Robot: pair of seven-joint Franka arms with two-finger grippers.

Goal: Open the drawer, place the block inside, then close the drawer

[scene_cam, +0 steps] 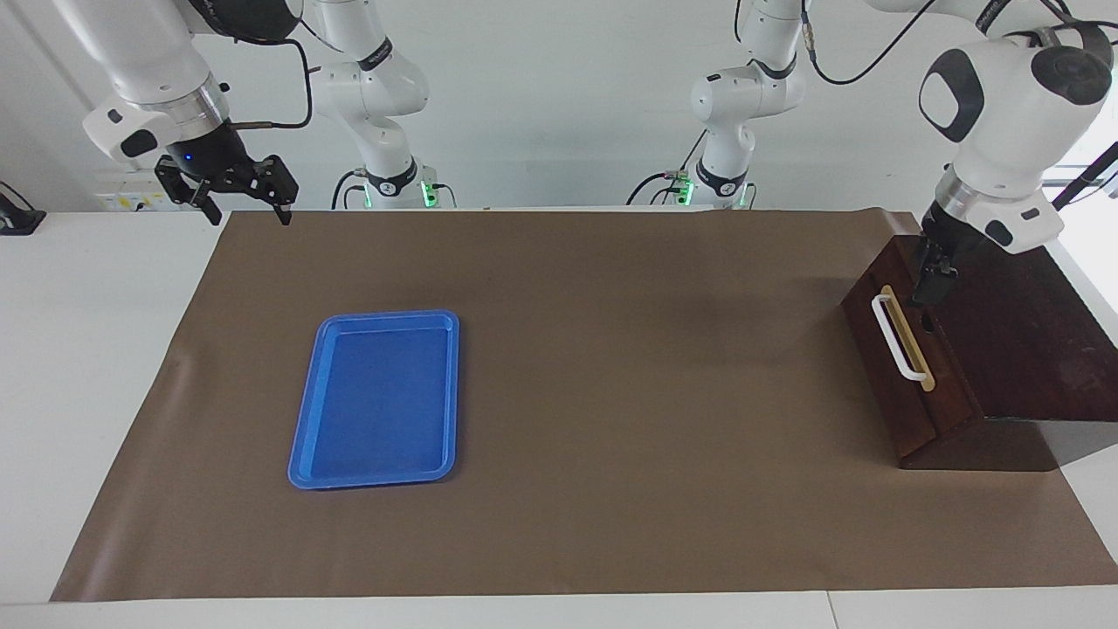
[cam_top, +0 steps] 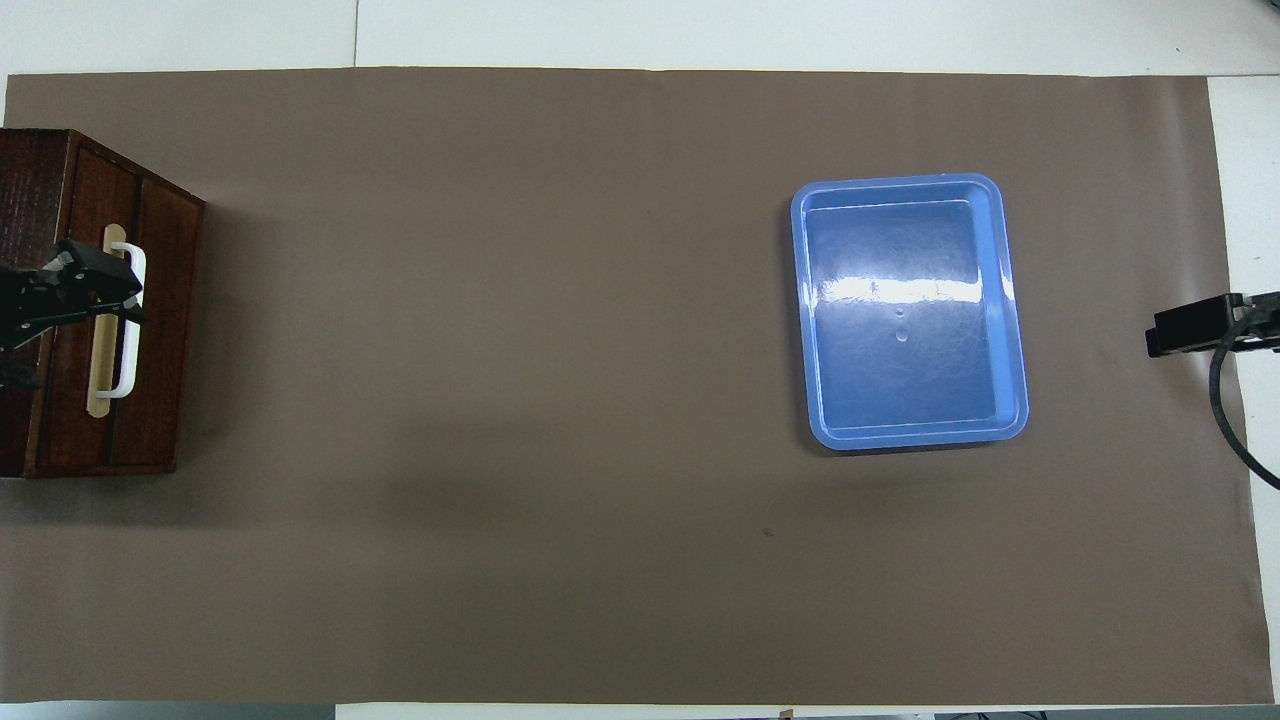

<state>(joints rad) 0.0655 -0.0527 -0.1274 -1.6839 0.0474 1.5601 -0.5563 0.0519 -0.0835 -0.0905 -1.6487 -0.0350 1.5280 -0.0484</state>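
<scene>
The drawer stands pushed in, its front flush with the dark wooden box at the left arm's end of the table. Its white bar handle sits on a tan strip. It also shows in the overhead view, with the handle. My left gripper hangs over the box's front top edge, close by the end of the handle nearer to the robots; it also shows in the overhead view. I cannot tell whether it touches the handle. My right gripper is open, empty and raised over the middle of the mat's edge at the right arm's end. The yellow block is out of view.
A flat blue tray lies empty on the brown mat toward the right arm's end; it also shows in the overhead view. The brown mat covers most of the white table.
</scene>
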